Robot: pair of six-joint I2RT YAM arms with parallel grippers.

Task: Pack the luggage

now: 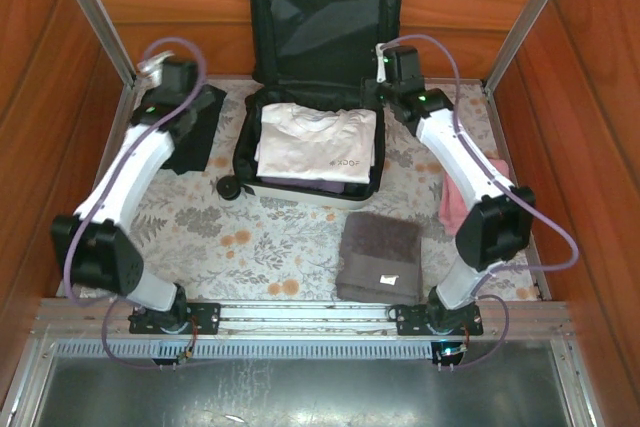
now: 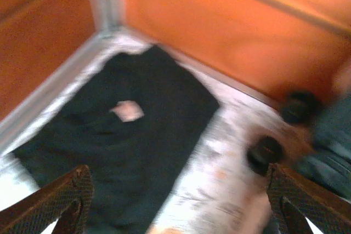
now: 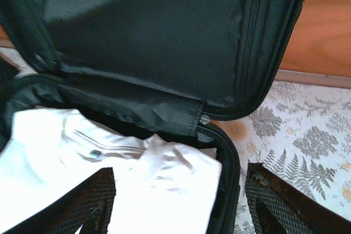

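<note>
luggage (image 1: 318, 17): open at the far middle of the table, lid stood up against the far wooden wall with its black lining facing us. The base lies flat on the near side of the lid, with a black wheel poking out at its near left corner.
inside the luggage: a folded white shirt (image 1: 318, 142) covers most of the base, and we can spot a bit of purple under its near edge.
left jaws: spread wide with nothing in them. The fingers (image 2: 55, 204) sit at the bottom corners of the left wrist view, hanging over the black garment.
black garment (image 1: 195, 127): flat on the table in the far left corner, just left of the luggage, with a small pale tag (image 2: 127, 110) on it. That wrist view is pretty blurry, but two luggage wheels (image 2: 264, 154) show to the right of the garment.
right jaws: also well apart, gripping nothing. One of the fingers (image 3: 90, 204) is over the white shirt and the other is over the table outside the right rim, up by the hinge.
grey towel (image 1: 378, 255): folded, on the near side of the luggage, right of middle, with a little white label.
pink cloth (image 1: 462, 197): on the right side of the table, partly hidden behind the right arm.
table (image 1: 250, 237): covered in a floral cloth.
</note>
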